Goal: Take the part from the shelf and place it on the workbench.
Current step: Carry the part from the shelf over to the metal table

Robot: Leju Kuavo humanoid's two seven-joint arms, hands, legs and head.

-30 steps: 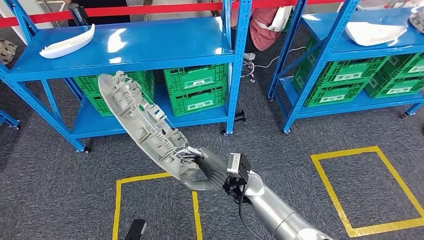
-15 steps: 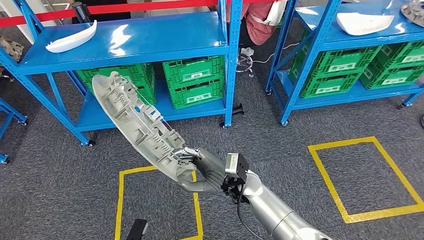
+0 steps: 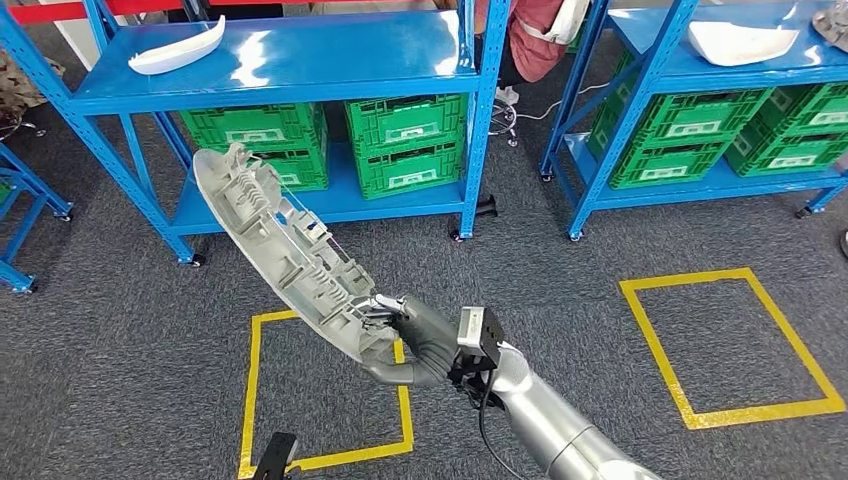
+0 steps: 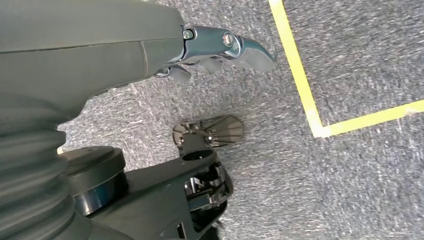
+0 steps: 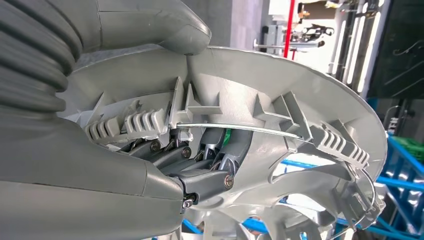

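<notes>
A long grey plastic part [image 3: 280, 240] with ribs and clips on its inner face slants up and to the left over the carpet in the head view. My right hand [image 3: 415, 345] grips its lower end, with the silver arm coming in from the bottom right. In the right wrist view the thumb [image 5: 165, 25] presses on the part's rim [image 5: 280, 100] and the darker fingers [image 5: 200, 180] hook into its ribbed inside. My left hand [image 4: 215, 47] hangs over the grey carpet with nothing in it.
A blue shelf [image 3: 300, 60] stands ahead with a white part [image 3: 178, 48] on top and green crates [image 3: 405, 140] below. A second blue shelf [image 3: 620, 100] with another white part [image 3: 740, 42] is at the right. Yellow squares [image 3: 255, 400] [image 3: 740, 410] mark the carpet. A person in red [image 3: 535, 40] stands behind.
The camera has moved: the shelves have shifted right and farther off, and more of the yellow floor square shows. My right hand still holds the part the same way.
</notes>
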